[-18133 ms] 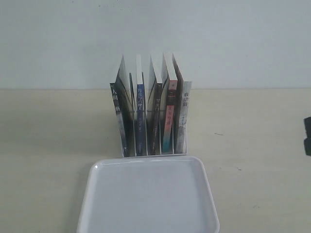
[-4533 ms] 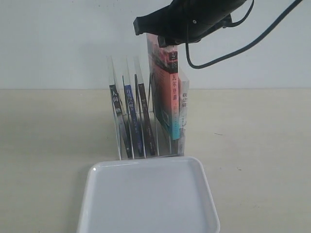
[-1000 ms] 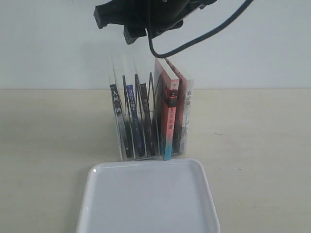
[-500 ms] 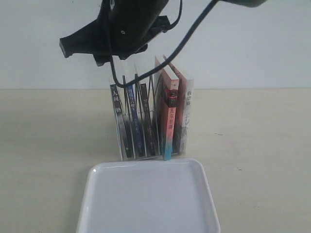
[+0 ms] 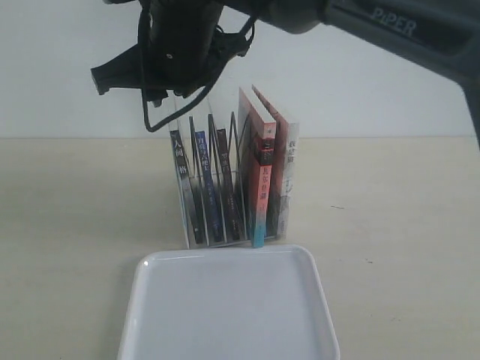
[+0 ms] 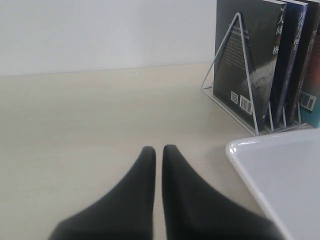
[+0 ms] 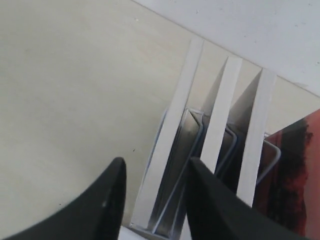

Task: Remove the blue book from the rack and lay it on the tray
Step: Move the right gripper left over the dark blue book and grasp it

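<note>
Tabletop (image 5: 390,225), pale beige and matt, carries everything. On its near side lies the large white rectangular plastic tray (image 5: 225,315) with a low rim, nothing on it yet. Just beyond the tray's far edge stands the small metal wire rack (image 5: 235,135) with upright dividers, holding five books on end. A black robot arm (image 5: 390,30) reaches in from the upper right and across the middle, so that the right gripper (image 7: 155,161) hangs above the rack's left end. Its fingers are spread apart and hold nothing. They seem to straddle the page edge of the leftmost, black-spined book (image 5: 180,165) rather than its neighbour.

The blue book (image 5: 204,172), a thin paperback with a narrow navy spine, sits second from the left in the rack and leans slightly. One more dark-spined volume separates it from the red-and-teal-spined book (image 5: 259,187). The left gripper (image 6: 156,150) hovers low over bare table to the left of rack and tray, its fingers drawn almost together with nothing between them.

The blue book is probably light and bendy, with a smooth cover that may slip. The top edge close to the spine looks the stiffest place to pinch. A straight upward pull should keep the light rack from tipping or riding up with it.
</note>
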Controlling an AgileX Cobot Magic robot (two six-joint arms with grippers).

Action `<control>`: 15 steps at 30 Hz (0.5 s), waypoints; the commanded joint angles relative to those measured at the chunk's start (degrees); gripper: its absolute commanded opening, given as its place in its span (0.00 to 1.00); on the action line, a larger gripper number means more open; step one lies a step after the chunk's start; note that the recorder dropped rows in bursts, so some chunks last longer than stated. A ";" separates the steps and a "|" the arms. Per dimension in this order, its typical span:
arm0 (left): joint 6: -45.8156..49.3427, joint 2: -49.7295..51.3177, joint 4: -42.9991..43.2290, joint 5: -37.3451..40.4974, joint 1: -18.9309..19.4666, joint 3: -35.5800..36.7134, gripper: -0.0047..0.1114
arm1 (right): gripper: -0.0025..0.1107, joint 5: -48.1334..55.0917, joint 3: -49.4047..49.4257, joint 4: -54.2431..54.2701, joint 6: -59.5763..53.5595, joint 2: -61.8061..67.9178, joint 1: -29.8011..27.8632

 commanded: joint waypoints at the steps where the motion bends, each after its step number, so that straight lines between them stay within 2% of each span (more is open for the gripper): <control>1: 0.23 -0.12 -0.16 -0.17 0.18 -0.17 0.08 | 0.27 1.01 -1.03 0.05 0.78 0.85 -2.54; 15: 0.23 -0.12 -0.16 -0.17 0.18 -0.17 0.08 | 0.27 -0.12 -0.77 2.31 0.15 1.96 -4.13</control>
